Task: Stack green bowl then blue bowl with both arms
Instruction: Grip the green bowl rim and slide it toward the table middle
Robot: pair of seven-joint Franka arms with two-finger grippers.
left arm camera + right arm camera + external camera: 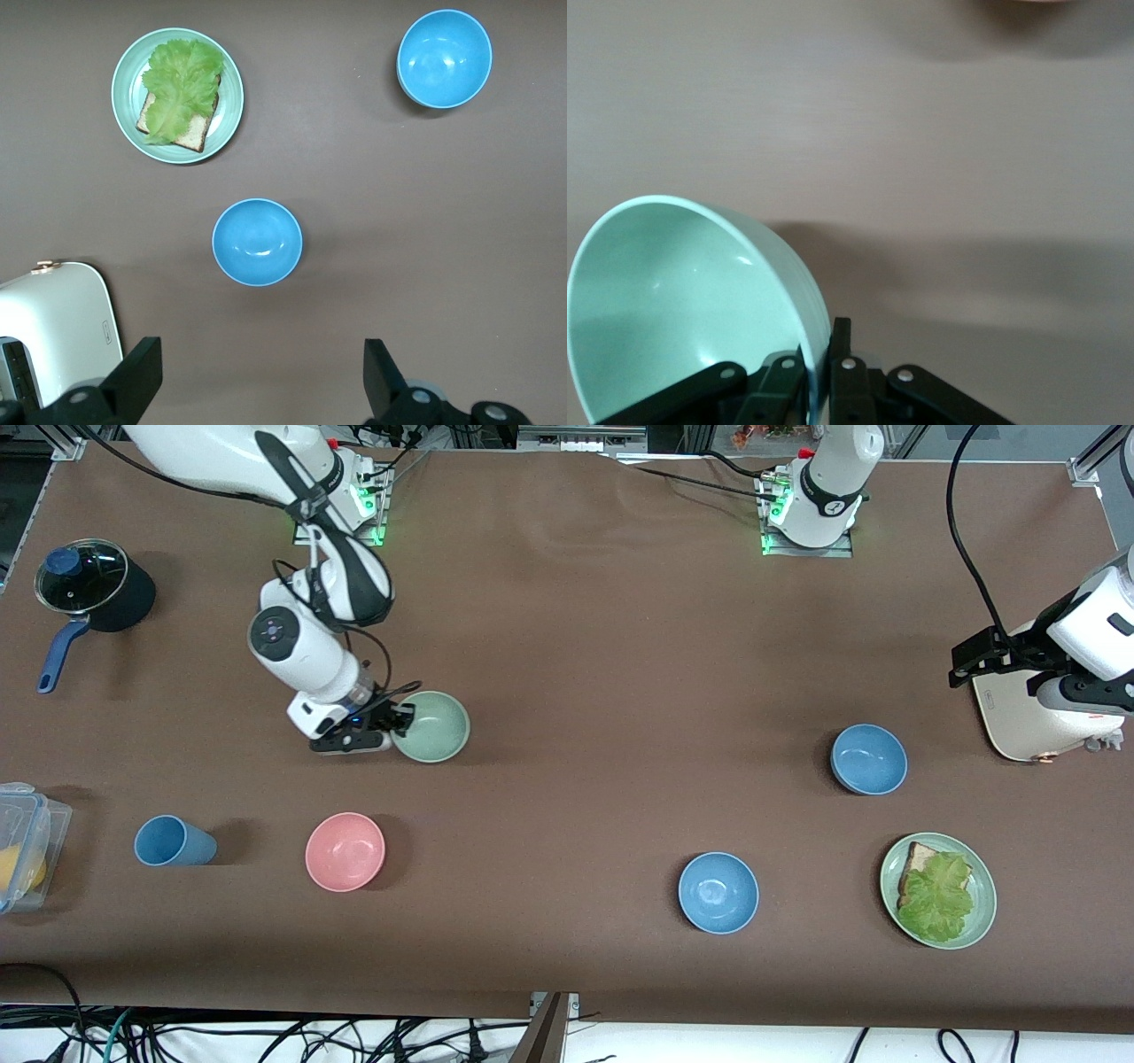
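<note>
The green bowl (434, 726) is toward the right arm's end of the table. My right gripper (400, 717) is shut on its rim, one finger inside and one outside. The right wrist view shows the bowl (673, 301) tilted in the gripper (819, 354), with its shadow on the table. Two look-alike blue bowls stand toward the left arm's end. One (869, 758) is beside the toaster, the other (718, 892) is nearer the front camera. My left gripper (1085, 695) waits open and empty over the toaster. In the left wrist view (261, 363) it is apart from both blue bowls (258, 242) (444, 58).
A pink bowl (345, 851), a blue cup (173, 841) and a plastic box (22, 841) sit nearer the front camera than the green bowl. A lidded pot (93, 589) stands by the right arm's base. A white toaster (1032, 708) and a green plate with bread and lettuce (979, 921) are at the left arm's end.
</note>
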